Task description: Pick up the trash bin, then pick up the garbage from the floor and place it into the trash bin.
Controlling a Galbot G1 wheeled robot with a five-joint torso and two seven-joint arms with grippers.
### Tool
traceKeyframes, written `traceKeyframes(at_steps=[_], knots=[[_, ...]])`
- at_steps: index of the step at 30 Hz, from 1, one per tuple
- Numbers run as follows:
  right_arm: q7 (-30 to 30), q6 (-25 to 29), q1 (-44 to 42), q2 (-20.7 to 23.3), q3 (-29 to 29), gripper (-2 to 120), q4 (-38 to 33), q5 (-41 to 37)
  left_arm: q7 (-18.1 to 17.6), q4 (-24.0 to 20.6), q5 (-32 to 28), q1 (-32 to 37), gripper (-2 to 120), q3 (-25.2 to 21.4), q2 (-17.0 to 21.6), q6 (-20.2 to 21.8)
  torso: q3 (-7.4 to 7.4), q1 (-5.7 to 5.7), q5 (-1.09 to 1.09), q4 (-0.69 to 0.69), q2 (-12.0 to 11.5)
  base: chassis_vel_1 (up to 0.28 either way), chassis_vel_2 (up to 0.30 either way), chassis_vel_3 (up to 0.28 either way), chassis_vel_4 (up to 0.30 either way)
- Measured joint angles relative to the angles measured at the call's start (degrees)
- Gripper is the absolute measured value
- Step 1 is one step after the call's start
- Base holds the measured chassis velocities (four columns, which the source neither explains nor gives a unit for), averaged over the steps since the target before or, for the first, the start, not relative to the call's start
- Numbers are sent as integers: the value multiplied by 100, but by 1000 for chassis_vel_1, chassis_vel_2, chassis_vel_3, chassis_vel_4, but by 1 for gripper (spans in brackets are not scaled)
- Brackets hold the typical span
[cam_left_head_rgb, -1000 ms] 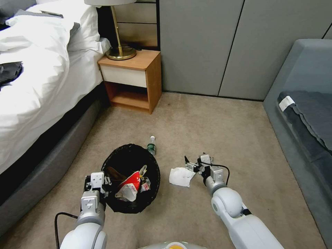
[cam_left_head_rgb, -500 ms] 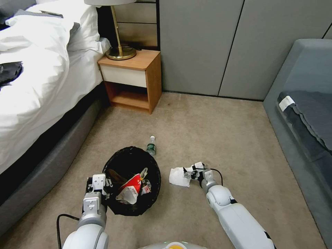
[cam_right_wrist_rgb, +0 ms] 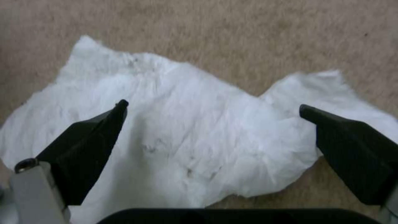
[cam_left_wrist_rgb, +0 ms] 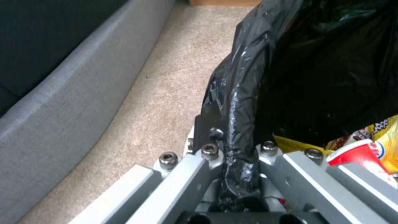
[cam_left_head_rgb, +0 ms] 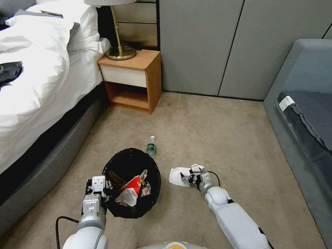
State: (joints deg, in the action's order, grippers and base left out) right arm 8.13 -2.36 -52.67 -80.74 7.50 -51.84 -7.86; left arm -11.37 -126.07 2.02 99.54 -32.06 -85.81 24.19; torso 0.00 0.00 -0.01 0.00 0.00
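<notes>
The trash bin [cam_left_head_rgb: 131, 183] is held up off the carpet [cam_left_head_rgb: 214, 138] and serves as the reference point for all positions below. Its black bag liner [cam_left_wrist_rgb: 290, 77] is folded over the rim. Inside the bin lie a red-and-white wrapper [cam_left_head_rgb: 129, 190] and other small litter.

Left gripper [cam_left_head_rgb: 98, 188]: positioned at the bin's rim on the side nearest the bed [cam_left_head_rgb: 34, 86]. In the left wrist view, the fingers [cam_left_wrist_rgb: 195, 174] are closed on the bag-covered rim, with the black plastic pinched between them.

Right gripper [cam_left_head_rgb: 186, 178]: positioned on the opposite side of the bin, low over the carpet. Its fingers [cam_right_wrist_rgb: 83, 146] are spread wide apart, one to each side of a white tissue [cam_right_wrist_rgb: 186, 130]. The tissue lies flat on the carpet near the bin, not touching it. Whether the fingertips touch the tissue cannot be told.

A small plastic bottle [cam_left_head_rgb: 151, 146] with a white cap lies on the carpet just beyond the bin's far rim, on the side toward the nightstand [cam_left_head_rgb: 133, 77]. The nightstand stands well beyond the bin, against the wall, and carries a brass lamp [cam_left_head_rgb: 119, 45]. A grey sofa [cam_left_head_rgb: 304, 103] stands well apart from the bin, beyond the right gripper.
</notes>
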Motion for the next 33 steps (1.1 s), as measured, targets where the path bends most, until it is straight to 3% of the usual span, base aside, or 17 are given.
traceKeyframes(at_steps=[10, 13, 18, 20, 23, 29, 33], knots=[[147, 165, 14, -57, 89, 85, 271, 142, -5, 17, -8, -21, 0, -5, 0, -4, 0, 0, 0, -1, 0, 0, 0, 0, 0], [168, 234, 4, -71, 115, 67, 316, 162, -7, 41, -9, -26, 0, -1, -3, -4, 0, 0, 1, 0, 0, 0, 0, 0, 0], [168, 258, -31, -65, 143, 54, 297, 172, -10, 43, -15, -37, 0, -1, -2, -4, -1, 0, 0, 0, 0, 0, 0, 0, 0], [174, 258, -50, -58, 143, 41, 271, 174, -10, 43, -20, -45, 0, -2, 0, -4, -1, 0, 3, 1, 0, 0, 0, 0, 0], [175, 258, -64, -46, 147, 35, 245, 174, -11, 43, -21, -55, 0, -1, 0, -4, -1, 0, 3, 2, 0, 0, 0, 0, 0], [175, 257, -112, 16, 176, 9, 169, 170, -11, 49, -23, -79, 0, 15, -4, -3, 0, 0, 2, 0, 0, 0, 0, 0, 0], [172, 258, -138, 53, 179, 0, 119, 157, -11, 49, -25, -79, 0, 16, -2, -2, 0, 0, 1, 0, 0, 0, 0, 0, 0]])
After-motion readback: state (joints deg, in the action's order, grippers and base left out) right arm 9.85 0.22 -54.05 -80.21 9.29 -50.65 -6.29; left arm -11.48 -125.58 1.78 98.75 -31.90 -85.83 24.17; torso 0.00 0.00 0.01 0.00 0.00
